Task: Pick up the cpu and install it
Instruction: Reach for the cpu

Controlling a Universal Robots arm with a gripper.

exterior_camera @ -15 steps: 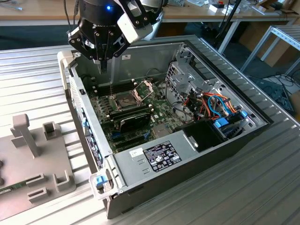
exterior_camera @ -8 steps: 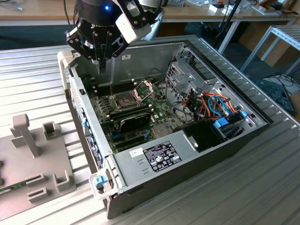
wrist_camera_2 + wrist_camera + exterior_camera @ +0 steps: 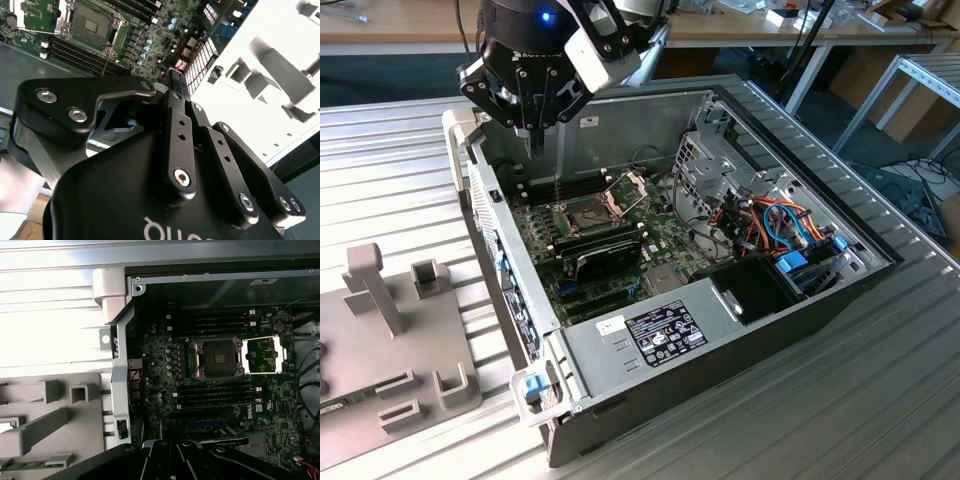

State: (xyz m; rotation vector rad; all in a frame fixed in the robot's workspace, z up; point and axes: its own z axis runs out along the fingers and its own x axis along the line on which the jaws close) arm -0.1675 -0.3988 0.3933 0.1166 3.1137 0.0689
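Ext. view, left to right: grey fixture [image 3: 400, 330] on the bench. Next, gripper [image 3: 533, 138] hangs over the PC case [image 3: 620, 130] by its left wall, fingers pinched narrow; nothing's between 'em. Socket [image 3: 582, 213] open, pins bare, frame [image 3: 625, 188] flipped up. Cpu: can't spot it.

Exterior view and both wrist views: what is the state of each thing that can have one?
computer case: lying on its side, open, side cover off.
socket frame: swung open, beside the socket.
cpu socket: uncovered and empty.
gripper: hanging above the open case.
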